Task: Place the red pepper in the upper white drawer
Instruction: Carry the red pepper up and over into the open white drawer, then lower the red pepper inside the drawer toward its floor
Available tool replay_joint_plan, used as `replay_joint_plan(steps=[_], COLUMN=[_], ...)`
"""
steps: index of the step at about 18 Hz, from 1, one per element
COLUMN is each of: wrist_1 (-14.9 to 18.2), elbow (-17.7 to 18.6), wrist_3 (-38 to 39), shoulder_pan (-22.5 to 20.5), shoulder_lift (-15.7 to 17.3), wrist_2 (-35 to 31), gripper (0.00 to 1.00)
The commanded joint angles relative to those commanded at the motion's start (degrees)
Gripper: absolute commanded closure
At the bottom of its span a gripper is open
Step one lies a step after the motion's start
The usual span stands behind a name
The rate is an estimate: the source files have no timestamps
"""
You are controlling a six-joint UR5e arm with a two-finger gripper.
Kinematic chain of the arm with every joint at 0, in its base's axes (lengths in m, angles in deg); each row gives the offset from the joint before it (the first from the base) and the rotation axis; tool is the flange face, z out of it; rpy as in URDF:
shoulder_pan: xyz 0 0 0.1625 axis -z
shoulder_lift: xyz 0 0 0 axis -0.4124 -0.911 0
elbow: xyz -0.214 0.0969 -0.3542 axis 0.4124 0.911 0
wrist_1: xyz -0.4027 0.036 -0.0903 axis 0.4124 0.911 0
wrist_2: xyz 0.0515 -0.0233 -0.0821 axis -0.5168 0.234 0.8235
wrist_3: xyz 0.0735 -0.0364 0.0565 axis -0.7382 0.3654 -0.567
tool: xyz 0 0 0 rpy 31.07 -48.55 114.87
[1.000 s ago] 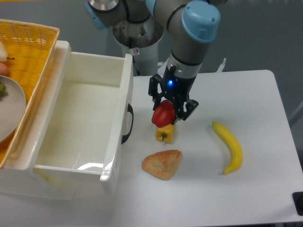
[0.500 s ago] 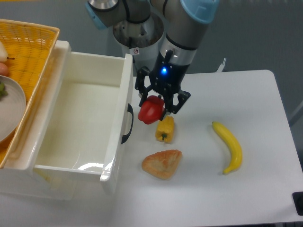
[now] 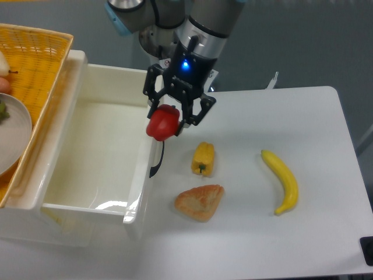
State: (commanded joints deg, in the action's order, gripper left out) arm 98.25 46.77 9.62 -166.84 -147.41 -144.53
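Red and glossy, the pepper (image 3: 162,123) sits clamped between the fingers of the pincer (image 3: 168,121), which are closed around it from above, so the fruit hangs just under the black jaw housing. The pincer holds it above the right-hand front wall of the white drawer (image 3: 70,207), roughly over the rim where the black handle (image 3: 157,163) curves down below it. By my reading, the pepper is lifted and carried but not yet over the open cavity.

What the next move turns on is simple: the drawer's hollow lies to the left of the pincer in the picture, just past that wall, with its long side running toward the camera. A short sideways shift that way should put the pepper clear of the rim before release.

To the right and below the pincer lie a yellow pepper (image 3: 203,158), a bread roll (image 3: 199,202) and, farther right, a banana (image 3: 282,181). A wicker basket (image 3: 35,64) sits beyond the drawer.
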Motion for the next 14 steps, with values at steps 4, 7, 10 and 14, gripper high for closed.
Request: replay_joint_plan(steps=[4,7,10,14], wrist_1=[0.0,0.0,0.0,0.1], elbow=[0.3,0.3,1.1,1.2], wrist_3=[-0.2,-0.6,-1.1,-1.7], shoulder_pan=[2.9,6.2,7.3,8.3], shoulder_lift=[-0.1,-0.6,-0.5,-0.7], wrist_2=[-1.3,-4.6,-6.4,-8.2], gripper=[0.49,0.49,0.49,0.49])
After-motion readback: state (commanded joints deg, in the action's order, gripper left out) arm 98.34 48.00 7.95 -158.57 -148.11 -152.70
